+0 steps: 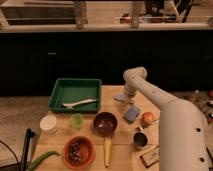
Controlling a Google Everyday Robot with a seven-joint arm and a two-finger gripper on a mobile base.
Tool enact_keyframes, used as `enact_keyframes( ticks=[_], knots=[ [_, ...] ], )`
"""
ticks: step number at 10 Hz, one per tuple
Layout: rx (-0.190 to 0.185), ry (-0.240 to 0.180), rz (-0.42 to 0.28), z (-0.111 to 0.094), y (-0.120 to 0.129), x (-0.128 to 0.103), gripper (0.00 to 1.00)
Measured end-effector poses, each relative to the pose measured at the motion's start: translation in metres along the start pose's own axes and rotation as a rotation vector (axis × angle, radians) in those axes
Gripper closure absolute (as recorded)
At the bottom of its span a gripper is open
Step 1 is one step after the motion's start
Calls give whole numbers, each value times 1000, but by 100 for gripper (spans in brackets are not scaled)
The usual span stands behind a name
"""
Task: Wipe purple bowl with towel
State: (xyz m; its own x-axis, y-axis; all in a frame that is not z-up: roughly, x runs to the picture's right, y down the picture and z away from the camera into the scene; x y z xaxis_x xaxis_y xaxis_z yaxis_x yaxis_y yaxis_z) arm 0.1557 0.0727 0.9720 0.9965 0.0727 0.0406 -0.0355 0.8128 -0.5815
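Note:
The purple bowl [105, 123] stands upright in the middle of the wooden table. The towel [121, 98], a small pale grey-blue cloth, lies flat on the table behind the bowl, to its right. My gripper [125, 95] is at the end of the white arm, pointing down right over the towel. It is about a bowl's width behind the purple bowl.
A green tray [76, 93] with a pale utensil sits at the back left. A blue sponge [131, 114], an orange fruit [148, 118], a metal cup [140, 139], a banana [107, 151], the orange bowl [78, 151], a green cup [76, 120] and a white container [49, 124] surround the purple bowl.

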Motion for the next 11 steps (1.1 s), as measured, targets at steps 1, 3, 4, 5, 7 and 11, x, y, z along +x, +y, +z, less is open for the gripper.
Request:
enact_keyframes(
  ticks=[1, 3, 4, 5, 7, 11],
  knots=[
    [-3, -2, -2, 2, 1, 0, 20],
    [-4, -5, -1, 1, 2, 0, 20],
    [-4, -5, 0, 1, 2, 1, 20],
    [-2, -4, 5, 1, 1, 2, 20],
    [0, -5, 24, 2, -1, 5, 20],
    [3, -11, 70, 5, -9, 14, 20]
  ],
)
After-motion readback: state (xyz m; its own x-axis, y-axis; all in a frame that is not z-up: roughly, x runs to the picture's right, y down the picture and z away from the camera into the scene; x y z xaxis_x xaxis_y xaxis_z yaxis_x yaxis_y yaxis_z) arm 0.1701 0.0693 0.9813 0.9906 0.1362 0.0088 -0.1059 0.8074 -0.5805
